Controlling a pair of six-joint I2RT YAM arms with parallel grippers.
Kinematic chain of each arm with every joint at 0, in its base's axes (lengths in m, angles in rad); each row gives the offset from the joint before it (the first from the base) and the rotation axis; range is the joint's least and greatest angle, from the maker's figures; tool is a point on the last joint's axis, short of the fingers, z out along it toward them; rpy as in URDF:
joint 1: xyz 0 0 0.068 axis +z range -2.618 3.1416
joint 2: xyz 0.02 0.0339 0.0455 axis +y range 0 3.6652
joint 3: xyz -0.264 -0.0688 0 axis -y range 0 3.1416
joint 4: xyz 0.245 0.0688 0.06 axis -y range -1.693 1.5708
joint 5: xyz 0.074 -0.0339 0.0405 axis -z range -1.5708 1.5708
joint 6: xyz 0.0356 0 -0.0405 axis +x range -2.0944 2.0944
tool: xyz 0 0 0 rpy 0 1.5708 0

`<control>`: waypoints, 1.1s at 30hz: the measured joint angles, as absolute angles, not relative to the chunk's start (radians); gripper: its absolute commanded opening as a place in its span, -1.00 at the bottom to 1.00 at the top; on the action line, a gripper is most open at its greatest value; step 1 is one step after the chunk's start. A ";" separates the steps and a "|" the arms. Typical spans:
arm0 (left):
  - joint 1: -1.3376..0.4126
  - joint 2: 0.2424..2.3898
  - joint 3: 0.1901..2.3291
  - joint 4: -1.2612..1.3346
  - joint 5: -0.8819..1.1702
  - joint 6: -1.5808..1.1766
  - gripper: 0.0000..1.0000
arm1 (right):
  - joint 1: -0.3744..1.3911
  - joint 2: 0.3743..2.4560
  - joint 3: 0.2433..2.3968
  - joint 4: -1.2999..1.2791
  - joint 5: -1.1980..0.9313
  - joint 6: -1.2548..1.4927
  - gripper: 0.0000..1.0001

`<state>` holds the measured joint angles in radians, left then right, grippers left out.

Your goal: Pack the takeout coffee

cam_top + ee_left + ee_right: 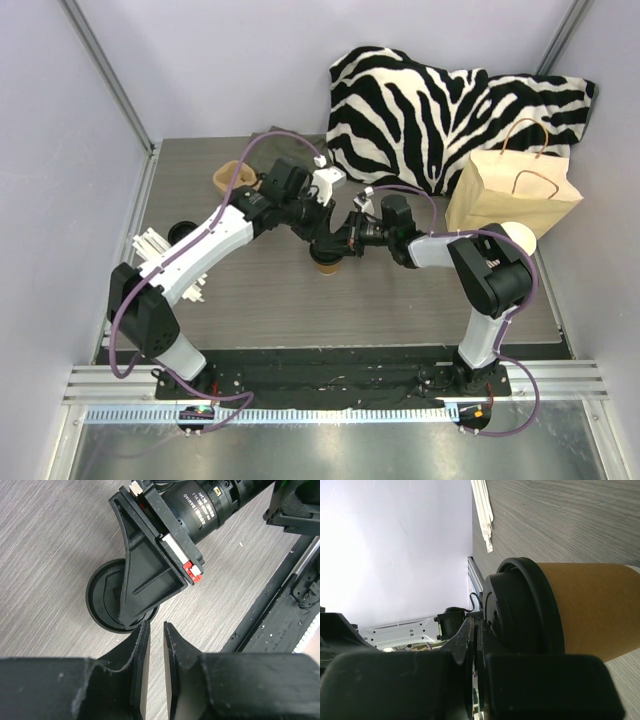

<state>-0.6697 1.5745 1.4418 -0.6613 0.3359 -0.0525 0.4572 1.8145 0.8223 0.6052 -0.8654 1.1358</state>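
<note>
- Top view: the coffee cup (pixel 327 262) is standing upright at mid-frame; a sideways nudge could be tipping it.
- Left wrist view: the left gripper (pixel 156 626) is gaping only slightly, holding nothing; it could be clipping the lid (pixel 104 599) at centre left.
- Right wrist view: the right gripper (pixel 476 630), pinched closed and empty, is leaning on the lid, maybe seating it crooked.

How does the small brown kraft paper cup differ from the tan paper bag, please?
The small brown kraft paper cup wears a round black plastic lid; the tan paper bag has none. The cup is far smaller than the bag. The cup stands centrally, the bag far right by the zebra-striped cushion. Both are brownish paper.
</note>
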 measured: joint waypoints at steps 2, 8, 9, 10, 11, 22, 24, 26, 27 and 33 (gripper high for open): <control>-0.671 1.584 1.439 -0.654 0.335 -0.049 -0.59 | 0.457 1.814 0.823 0.603 -0.865 1.131 -0.98; -0.674 1.653 1.381 -0.610 0.323 -0.047 -0.64 | 0.457 1.814 0.824 0.600 -0.865 1.126 -0.98; -0.674 1.674 1.372 -0.605 0.322 -0.047 -0.65 | 0.457 1.814 0.824 0.596 -0.862 1.109 -0.98; -0.672 1.682 1.377 -0.599 0.330 -0.048 -0.65 | 0.455 1.815 0.821 0.591 -0.861 1.111 -0.98; -0.666 1.680 1.376 -0.591 0.322 -0.046 -0.65 | 0.450 1.815 0.822 0.590 -0.864 1.113 -0.98; -0.661 1.671 1.386 -0.626 0.321 -0.044 -0.56 | 0.453 1.817 0.827 0.588 -0.869 1.107 -0.98; -0.650 1.659 1.391 -0.629 0.337 -0.046 -0.53 | 0.455 1.817 0.827 0.593 -0.875 1.115 -0.97; -0.628 1.639 1.391 -0.631 0.378 -0.064 -0.49 | 0.457 1.817 0.828 0.600 -0.885 1.135 -0.96; -0.611 1.627 1.391 -0.630 0.399 -0.075 -0.42 | 0.458 1.817 0.829 0.601 -0.894 1.145 -0.93; -0.518 1.588 1.391 -0.625 0.458 -0.123 -0.30 | 0.463 1.784 0.920 0.545 -0.939 1.143 -0.80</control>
